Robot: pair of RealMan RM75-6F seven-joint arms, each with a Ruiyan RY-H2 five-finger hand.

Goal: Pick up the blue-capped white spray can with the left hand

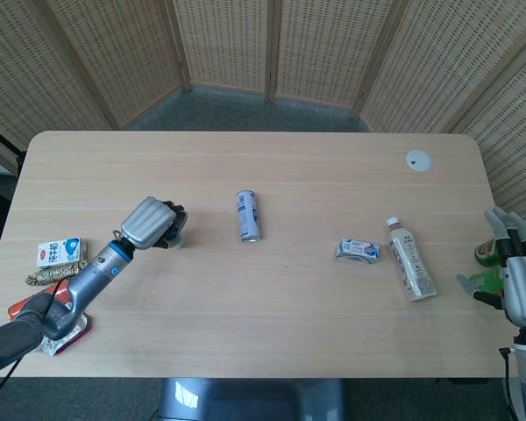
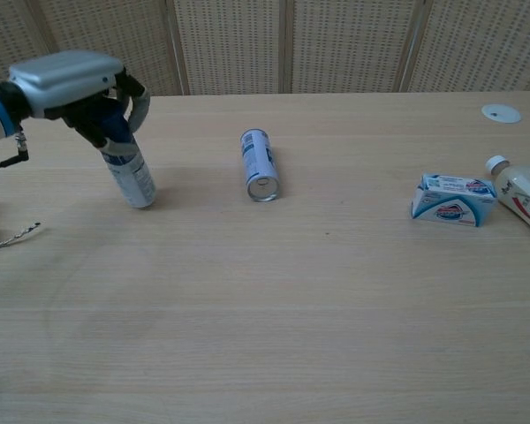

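Fingers of the left hand (image 2: 75,78) wrap the blue-capped white spray can (image 2: 129,172) near its cap, holding it tilted over the table (image 1: 316,289) at the left. Just to its right lies a blue-and-white can (image 2: 260,164) on its side, with a small carton (image 2: 452,200) and a bottle (image 1: 410,260) well beyond. At the far right edge the right hand (image 1: 517,276) is spread, holding nothing, beside green bottles (image 1: 486,254).

My head view looked steeply down from high up, taking in the whole table (image 1: 333,333). My chest view sat low and near, facing across it toward the screens (image 2: 353,44). Both shared the lying can (image 1: 248,215) mid-table.
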